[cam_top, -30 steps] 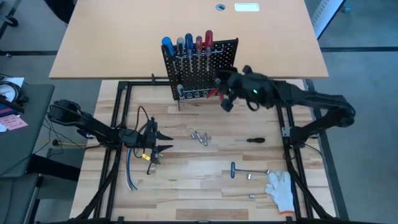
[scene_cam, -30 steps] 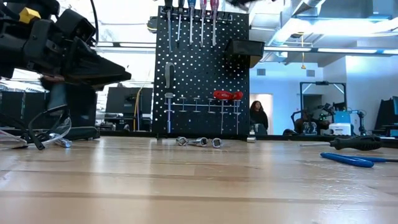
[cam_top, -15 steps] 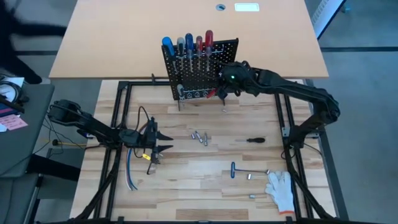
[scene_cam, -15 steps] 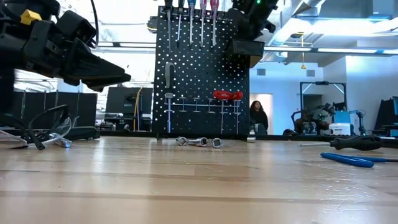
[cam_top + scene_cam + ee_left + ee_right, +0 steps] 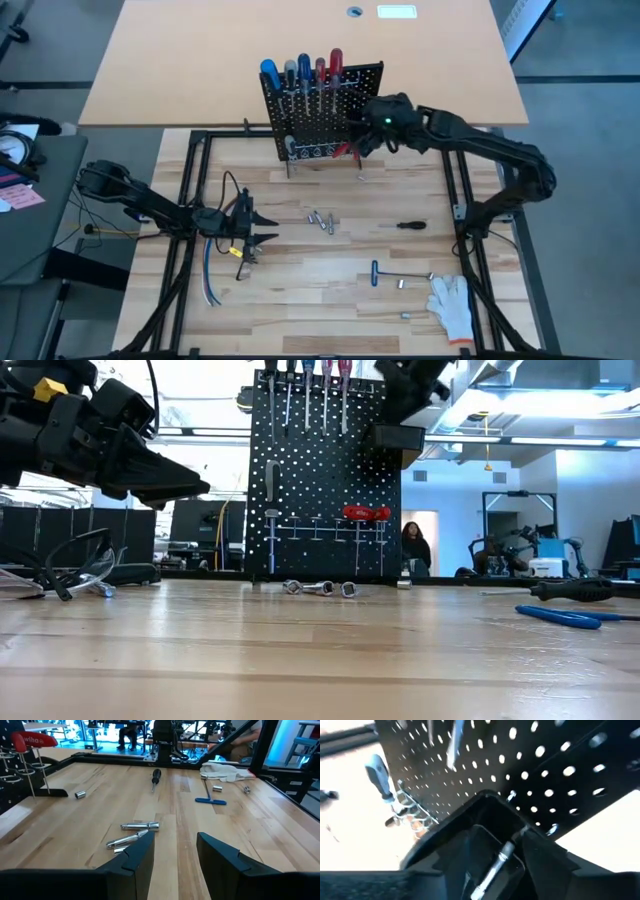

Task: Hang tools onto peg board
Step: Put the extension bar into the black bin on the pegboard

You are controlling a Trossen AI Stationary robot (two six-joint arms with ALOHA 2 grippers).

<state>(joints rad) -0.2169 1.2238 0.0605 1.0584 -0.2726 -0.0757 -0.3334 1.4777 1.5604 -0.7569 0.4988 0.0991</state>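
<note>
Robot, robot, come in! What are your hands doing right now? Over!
Right gripper open at the peg board, above its small black bin; a metal bit lies inside. Left gripper open, empty, low over the table. Nothing blocking.

Five screwdrivers (image 5: 303, 72) on one peg board (image 5: 352, 108), one glove (image 5: 452, 302)

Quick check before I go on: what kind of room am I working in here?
Probably a robotics lab or workshop: a black peg board with tools stands on a wooden workbench, and other robot rigs and a person show in the open room behind.
</note>
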